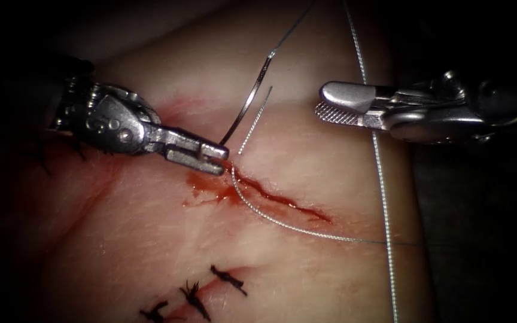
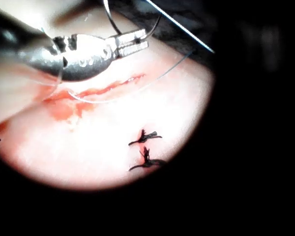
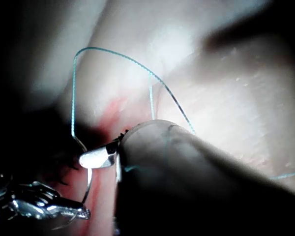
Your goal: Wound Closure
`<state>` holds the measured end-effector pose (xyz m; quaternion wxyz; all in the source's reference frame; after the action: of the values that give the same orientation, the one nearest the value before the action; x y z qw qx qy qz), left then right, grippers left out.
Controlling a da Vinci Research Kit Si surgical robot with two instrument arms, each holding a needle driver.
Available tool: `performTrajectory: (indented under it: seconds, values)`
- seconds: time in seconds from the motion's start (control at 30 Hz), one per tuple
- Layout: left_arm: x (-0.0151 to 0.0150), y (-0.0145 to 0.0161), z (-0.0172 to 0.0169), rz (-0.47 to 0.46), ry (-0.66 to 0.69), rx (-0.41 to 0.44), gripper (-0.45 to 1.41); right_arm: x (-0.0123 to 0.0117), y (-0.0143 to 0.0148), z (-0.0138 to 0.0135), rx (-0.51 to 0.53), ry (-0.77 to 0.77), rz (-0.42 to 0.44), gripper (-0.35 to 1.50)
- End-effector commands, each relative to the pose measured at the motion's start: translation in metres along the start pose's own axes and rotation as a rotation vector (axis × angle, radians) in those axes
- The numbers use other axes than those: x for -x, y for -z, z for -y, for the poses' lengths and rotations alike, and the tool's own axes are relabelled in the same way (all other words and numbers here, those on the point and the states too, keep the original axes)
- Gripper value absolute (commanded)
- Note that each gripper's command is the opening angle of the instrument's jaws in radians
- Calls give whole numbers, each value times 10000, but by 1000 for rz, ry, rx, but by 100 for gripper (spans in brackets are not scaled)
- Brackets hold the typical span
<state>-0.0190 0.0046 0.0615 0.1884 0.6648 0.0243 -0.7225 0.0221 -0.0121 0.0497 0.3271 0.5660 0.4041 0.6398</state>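
One curved needle (image 1: 248,103) pinched near its tip by left tool (image 1: 222,159); right tool (image 1: 330,103) spread, empty.

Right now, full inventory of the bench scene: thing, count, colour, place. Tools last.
tissue: one, pale pink, under everything.
cut: one, red, mid-tissue, running down to the right.
red fluid: one smear, at the cut's left end.
needle: one, dark curved, rising clear of the tissue from the left tool's jaws.
thread: one, pale grey, looping across the cut and running down its right side.
finished stitches: three, black, below the cut.
left tool: jaws shut on the needle's end.
right tool: jaws open, holding nothing, right of the cut.
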Motion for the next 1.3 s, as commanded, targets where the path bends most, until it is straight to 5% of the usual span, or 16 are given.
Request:
performTrajectory:
  seconds: [0.03, 0.1, 0.2, 0.4, 0.7, 0.93, 1.3]
  values:
    - [9, -9, -3, 28, 0, 10, -45, 4, -8, 9, -10, 29, 3, 113]
    - [16, -13, -8, 54, -6, 3, -45, 3, -1, 23, -14, 62, 2, 96]
    - [25, -13, -7, 95, -9, -29, -45, 1, 2, 35, -12, 50, 0, 96]
    - [30, -12, 0, 127, -2, -61, -45, 11, -18, 8, 3, 81, -16, 98]
    - [28, -16, 0, 130, 12, -66, -45, -16, -42, -44, 218, 356, -44, 96]
    - [28, -17, 0, 139, 36, -80, -45, -49, -49, -46, 243, 448, -143, 79]
    - [26, -19, 0, 147, 75, -97, -45, -44, -67, -59, 247, 479, -157, 76]
